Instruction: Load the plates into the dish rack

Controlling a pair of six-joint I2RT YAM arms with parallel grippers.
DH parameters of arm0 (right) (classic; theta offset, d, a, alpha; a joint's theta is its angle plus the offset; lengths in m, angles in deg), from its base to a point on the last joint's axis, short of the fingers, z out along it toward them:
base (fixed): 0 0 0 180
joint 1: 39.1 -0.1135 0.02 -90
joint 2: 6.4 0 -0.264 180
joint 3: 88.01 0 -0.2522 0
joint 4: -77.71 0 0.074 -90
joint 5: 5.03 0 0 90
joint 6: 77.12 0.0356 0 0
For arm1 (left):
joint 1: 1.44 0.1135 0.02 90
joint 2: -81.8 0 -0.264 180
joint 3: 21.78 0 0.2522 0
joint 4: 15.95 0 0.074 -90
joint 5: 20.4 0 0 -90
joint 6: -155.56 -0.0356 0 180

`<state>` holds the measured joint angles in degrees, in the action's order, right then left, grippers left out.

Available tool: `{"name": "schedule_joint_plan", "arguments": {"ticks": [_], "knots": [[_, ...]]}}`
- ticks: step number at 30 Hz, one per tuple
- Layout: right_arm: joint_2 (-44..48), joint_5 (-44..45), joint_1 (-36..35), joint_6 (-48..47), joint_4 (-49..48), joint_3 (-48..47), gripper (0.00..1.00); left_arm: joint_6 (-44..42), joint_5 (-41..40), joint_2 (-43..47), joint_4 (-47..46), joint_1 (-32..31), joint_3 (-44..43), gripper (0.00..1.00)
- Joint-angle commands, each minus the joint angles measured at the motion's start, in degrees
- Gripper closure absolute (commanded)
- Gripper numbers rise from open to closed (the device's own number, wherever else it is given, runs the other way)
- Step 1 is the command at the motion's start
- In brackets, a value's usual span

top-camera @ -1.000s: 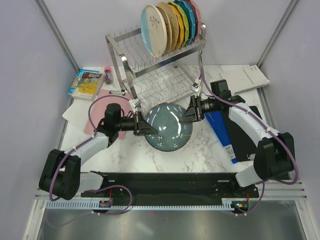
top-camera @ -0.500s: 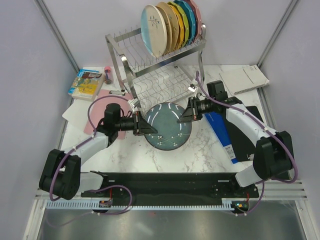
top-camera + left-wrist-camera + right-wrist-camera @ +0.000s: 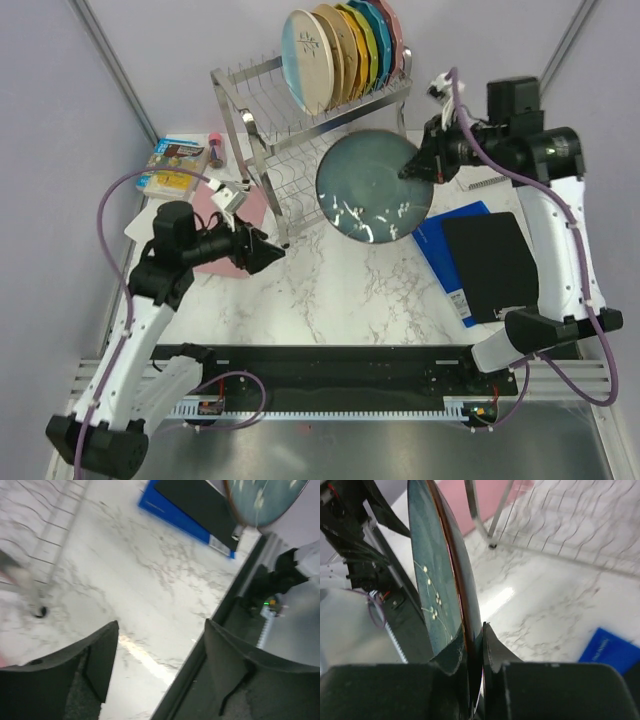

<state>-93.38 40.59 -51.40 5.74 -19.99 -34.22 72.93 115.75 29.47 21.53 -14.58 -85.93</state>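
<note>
Right fingers pinching teal plate rim near dish rack, left fingers spread wide, empty

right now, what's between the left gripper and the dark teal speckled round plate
In the top external view, the front leg of the silver wire dish rack and bare marble table.

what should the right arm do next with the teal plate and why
Probably lift the teal plate, pinched at its rim by the right gripper, toward the top tier of the dish rack: free prongs show there, left of the racked plates.
</note>
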Motion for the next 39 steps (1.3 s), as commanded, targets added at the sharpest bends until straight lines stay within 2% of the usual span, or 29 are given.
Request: {"name": "schedule_joint_plan", "arguments": {"ticks": [1,3,4,6,7,8,9,10,12,13,16,19,21,28,32,39], "knots": [[-2.38,2.44,-1.15,2.62,0.59,-23.31,1.00,-13.20,-17.47,9.96,5.03,0.05,0.80,0.18],[-3.98,6.66,-1.33,6.06,-4.96,-29.03,1.00,-12.82,-20.05,10.76,3.00,0.05,2.05,0.16],[-4.60,8.42,-1.59,10.35,-12.30,-29.41,1.00,-12.83,-20.31,10.16,2.21,0.05,2.49,0.17],[-4.08,15.50,-2.20,14.06,-21.20,-27.15,1.00,-11.34,-22.76,9.01,1.68,0.05,2.58,0.17],[-3.20,18.42,-4.03,15.12,-30.21,-25.74,1.00,-10.11,-23.21,8.05,1.24,0.05,2.58,0.18],[-2.50,22.89,-5.62,15.83,-34.74,-24.15,1.00,-9.67,-23.21,7.87,0.97,0.05,2.67,0.18],[-1.71,33.03,-7.64,15.05,-38.70,-21.35,1.00,-9.40,-22.86,7.86,0.54,0.05,3.19,0.18],[-1.70,40.18,-13.66,13.31,-45.35,-20.20,1.00,-8.96,-22.25,8.04,-0.08,0.05,3.45,0.18],[-2.66,55.36,-19.50,7.59,-55.02,-17.65,1.00,-8.43,-21.10,8.30,-0.35,0.05,3.98,0.19],[-3.10,59.98,-23.96,4.97,-58.65,-16.68,1.00,-8.26,-20.93,8.30,-0.52,0.05,4.07,0.19],[-5.65,71.58,-31.27,-2.60,-71.31,-14.03,1.00,-8.17,-20.57,8.74,-0.70,0.14,5.12,0.19],[-8.81,80.29,-36.12,-8.93,-79.68,-14.03,1.00,-8.26,-20.49,9.62,-1.40,0.14,6.62,0.19],[-10.48,82.87,-37.62,-12.27,-84.94,-13.60,1.00,-7.91,-20.58,9.97,-1.92,0.23,7.50,0.19],[-12.95,87.54,-37.80,-15.79,-93.93,-12.36,1.00,-5.27,-17.94,9.80,-4.04,0.67,9.78,0.19],[-14.53,86.74,-37.80,-17.30,-93.41,-12.45,1.00,-4.74,-16.45,8.92,-4.48,0.58,9.96,0.19],[-15.59,85.25,-37.80,-14.57,-89.01,-11.92,1.00,-4.57,-16.62,7.51,-5.80,0.58,10.14,0.19]]}}
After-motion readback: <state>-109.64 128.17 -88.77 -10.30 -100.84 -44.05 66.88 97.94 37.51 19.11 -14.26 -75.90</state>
